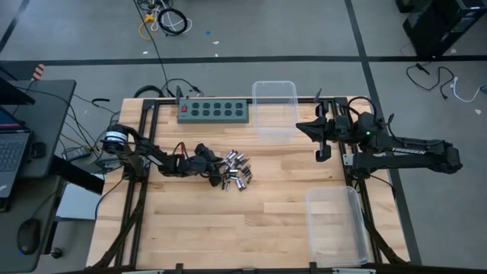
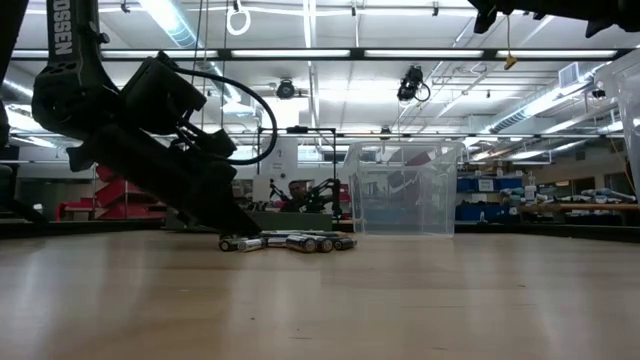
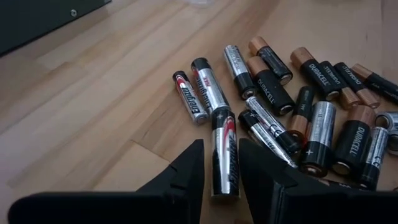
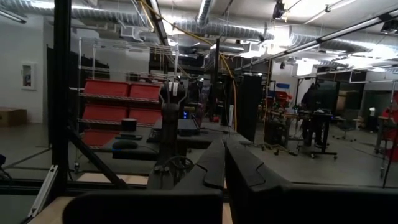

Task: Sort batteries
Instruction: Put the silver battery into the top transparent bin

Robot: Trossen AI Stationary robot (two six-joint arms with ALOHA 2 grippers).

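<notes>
Batteries (image 1: 234,170) heaped mid-table, left gripper (image 1: 216,170) low against the pile's left edge, blocking that side. Near half of the table (image 1: 228,228) is bare wood, open passage. Far edge crowded: power strip (image 1: 214,111), clear bin (image 1: 275,108). Second bin (image 1: 335,224) fills the near-right corner.
</notes>
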